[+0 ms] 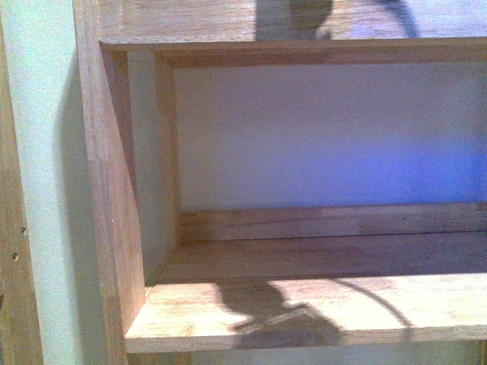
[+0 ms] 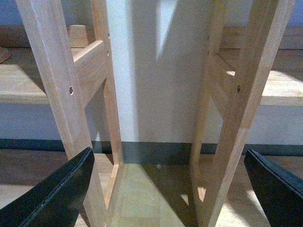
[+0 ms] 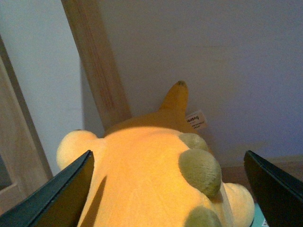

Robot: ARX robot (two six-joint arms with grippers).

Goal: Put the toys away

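Jaws of the right gripper (image 3: 168,189): spread wide, one dark finger (image 3: 52,196) to each side of the plush toy (image 3: 151,179), neither shown pressing into it; whether it is gripped cannot be told. Jaws of the left gripper (image 2: 168,189): spread wide, nothing between them, fingers (image 2: 52,194) dark and angled, seen before two pale wooden shelf frames (image 2: 57,80) standing on a light wood floor (image 2: 142,189), with a white wall and dark baseboard (image 2: 156,152) behind. Plush toy: yellow-orange, soft, rounded body lit warm on top, with olive-green bumps (image 3: 201,170), one pointed dark-tipped ear (image 3: 176,97), and a small white sewn label (image 3: 196,120); it lies close under the right wrist camera, near a slanting wooden post (image 3: 97,66) and a pale wall. Front view: wooden shelf (image 1: 319,300) with plank board, left side panel (image 1: 110,190) and white back panel (image 1: 327,133); sunlight falls on the front of the board, crossed by a dark shadow (image 1: 281,315); neither arm nor the toy shows in this view.
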